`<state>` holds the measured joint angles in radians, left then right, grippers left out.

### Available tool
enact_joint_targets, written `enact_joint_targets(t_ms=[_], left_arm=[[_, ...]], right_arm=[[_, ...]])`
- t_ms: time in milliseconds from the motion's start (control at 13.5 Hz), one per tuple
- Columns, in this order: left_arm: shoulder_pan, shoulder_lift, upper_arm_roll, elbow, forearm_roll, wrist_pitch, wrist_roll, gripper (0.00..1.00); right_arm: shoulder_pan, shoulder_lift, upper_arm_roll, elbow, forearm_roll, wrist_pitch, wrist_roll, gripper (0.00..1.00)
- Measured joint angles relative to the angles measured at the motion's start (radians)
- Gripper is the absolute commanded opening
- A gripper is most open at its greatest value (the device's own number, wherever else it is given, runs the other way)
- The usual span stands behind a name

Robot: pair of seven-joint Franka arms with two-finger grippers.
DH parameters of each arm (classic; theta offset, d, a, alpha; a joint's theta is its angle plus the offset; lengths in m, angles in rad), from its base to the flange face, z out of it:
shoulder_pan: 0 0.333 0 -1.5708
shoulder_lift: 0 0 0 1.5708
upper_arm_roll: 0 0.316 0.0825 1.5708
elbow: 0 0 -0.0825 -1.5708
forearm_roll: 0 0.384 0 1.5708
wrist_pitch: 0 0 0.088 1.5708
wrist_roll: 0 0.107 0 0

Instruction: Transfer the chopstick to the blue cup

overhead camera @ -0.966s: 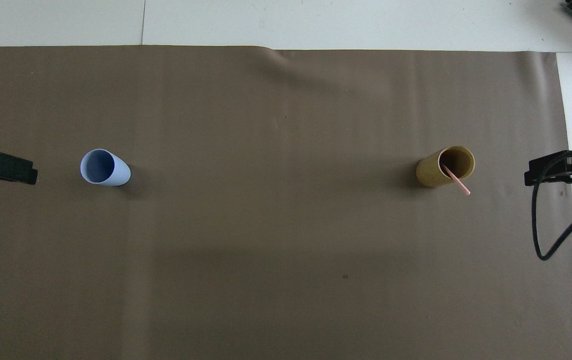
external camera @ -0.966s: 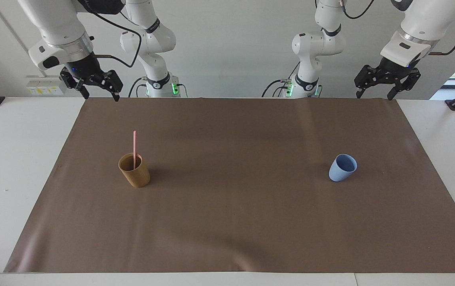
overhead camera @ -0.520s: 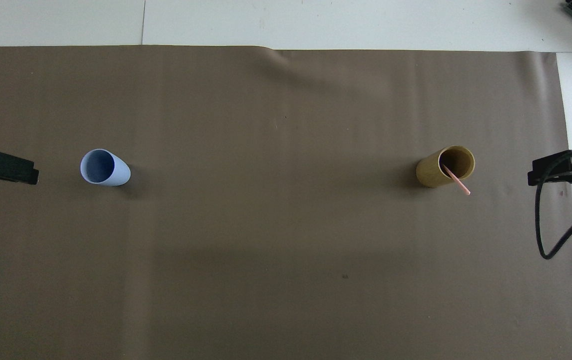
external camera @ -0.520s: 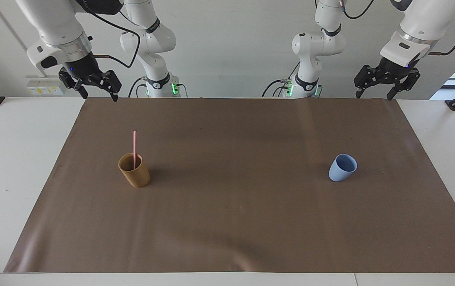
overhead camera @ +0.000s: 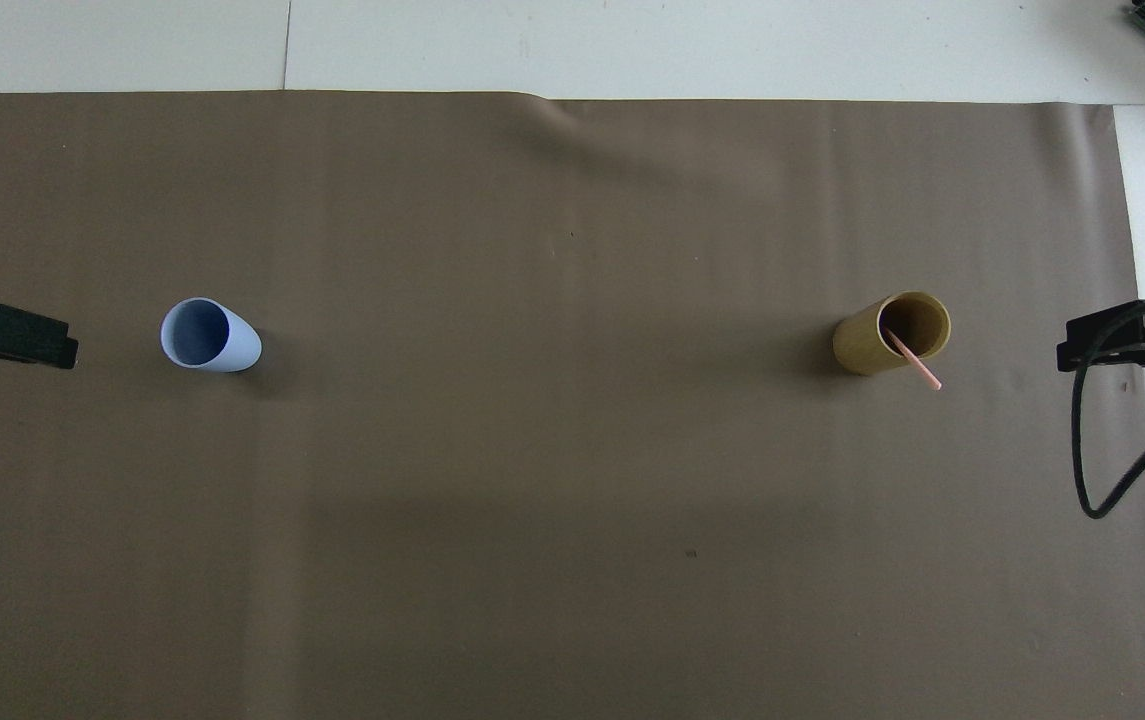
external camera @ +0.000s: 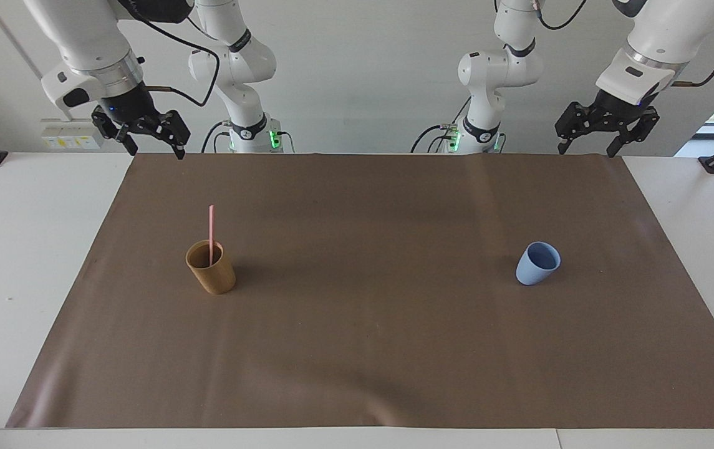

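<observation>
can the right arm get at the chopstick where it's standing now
Probably yes. The chopstick stands in the brown cup at the right arm's end, its top exposed; the open right tool has nothing in the way.

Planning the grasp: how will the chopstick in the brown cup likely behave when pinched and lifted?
The chopstick looks thin and straight, so probably stiff and light. Its smooth, narrow shaft may slip or pivot between fingers. It leans on the brown cup rim, so a sideways pull could tip that cup.
</observation>
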<state>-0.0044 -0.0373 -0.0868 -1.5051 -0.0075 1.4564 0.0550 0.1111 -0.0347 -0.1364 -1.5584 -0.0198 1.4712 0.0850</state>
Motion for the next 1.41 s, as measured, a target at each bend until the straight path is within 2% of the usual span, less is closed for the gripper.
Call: enact_joint_targets(t_ms=[520,1412], left_arm=[[0.000,0.000,0.000,0.000,0.000,0.000,0.064,1.00],[0.000,0.000,0.001,0.000,0.000,0.000,0.064,1.00]], right_arm=[[0.000,0.000,0.000,0.000,0.000,0.000,0.000,1.00],[0.000,0.000,0.000,0.000,0.000,0.000,0.000,1.00]])
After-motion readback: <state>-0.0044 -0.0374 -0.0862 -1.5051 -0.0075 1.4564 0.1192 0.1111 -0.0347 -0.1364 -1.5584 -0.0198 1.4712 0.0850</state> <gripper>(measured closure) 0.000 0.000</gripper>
